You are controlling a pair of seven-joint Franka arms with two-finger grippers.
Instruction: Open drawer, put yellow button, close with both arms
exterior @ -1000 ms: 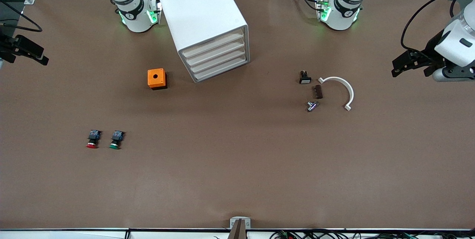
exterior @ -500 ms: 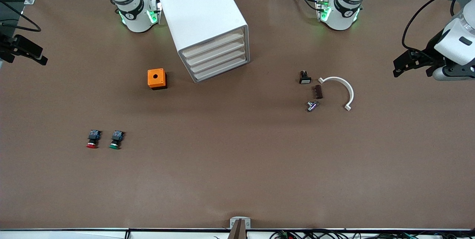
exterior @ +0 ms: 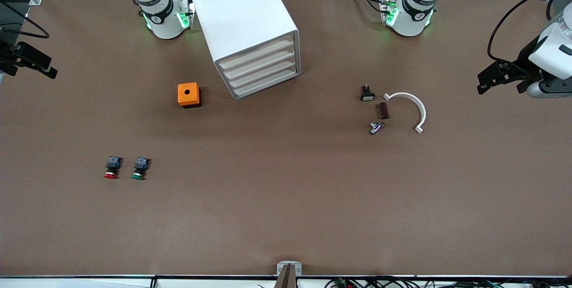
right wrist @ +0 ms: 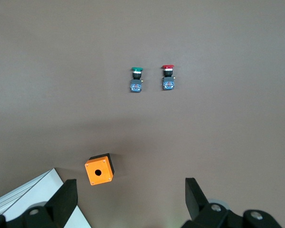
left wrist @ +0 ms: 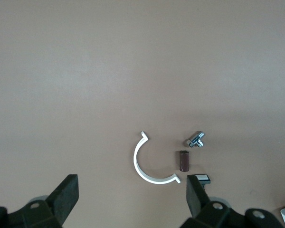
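Both arms wait out at the ends of the tabletop (exterior: pixel 286 216). The left gripper (exterior: pixel 487 83) hangs over the left arm's end. The right gripper (exterior: pixel 47 69) hangs over the right arm's end. Each wrist view shows its own fingers spread wide with nothing between them.

The drawer (exterior: pixel 257 55) is the top one of four in the white cabinet (exterior: pixel 241 15), which stands between the two bases. All four fronts look flush, so the drawer reads as closed. The yellow button is the orange-yellow box with the black base. It is still out on the table, and the job may not have begun; you cannot tell from here.

If the drawer has yet to be opened:

- The cabinet sits skewed, its front turned toward the left arm's end and the front camera.
- Bring one gripper square to that slant and catch only the top lip. The fronts are shallow and closely stacked, so a low approach would likely catch the second drawer.
- Steady the cabinet with the other arm, since it may slide when pulled.

Around the cabinet:

- **Buttons:** A red button (exterior: pixel 111 168) and a green button (exterior: pixel 140 168) lie side by side, nearer the front camera toward the right arm's end. Do not take either for the yellow one.
- **Yellow button:** The yellow button (exterior: pixel 188 95) sits just beside the cabinet and could crowd the right arm's reach.
- **Small parts:** Toward the left arm's end lie a white curved clip (exterior: pixel 413 102), a brown block (exterior: pixel 383 111), a metal fitting (exterior: pixel 375 128) and a small black switch (exterior: pixel 367 94). They are well apart from the cabinet.
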